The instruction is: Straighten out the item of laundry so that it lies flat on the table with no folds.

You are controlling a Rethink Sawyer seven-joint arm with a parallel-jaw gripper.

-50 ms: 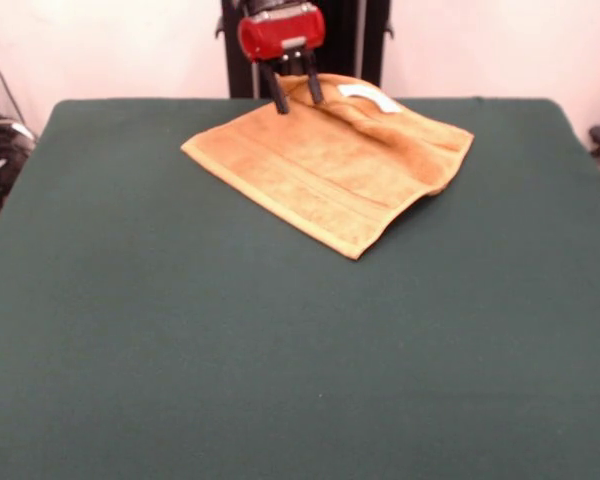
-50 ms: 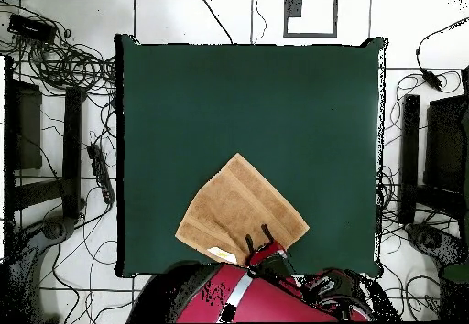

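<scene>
My jaws (image 1: 296,95) stand spread above the far edge of the towel (image 1: 330,165), which lies rumpled near the counter's (image 1: 280,350) far side. Dark green cloth covers the counter; cables (image 2: 73,73) sprawl over the white tiled floor (image 2: 183,14).

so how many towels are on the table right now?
1. A single orange-tan towel lies near the robot-side edge of the green table, right under the tool. One side looks folded over, so it's not flat yet. Nothing seems hidden beneath it.
</scene>
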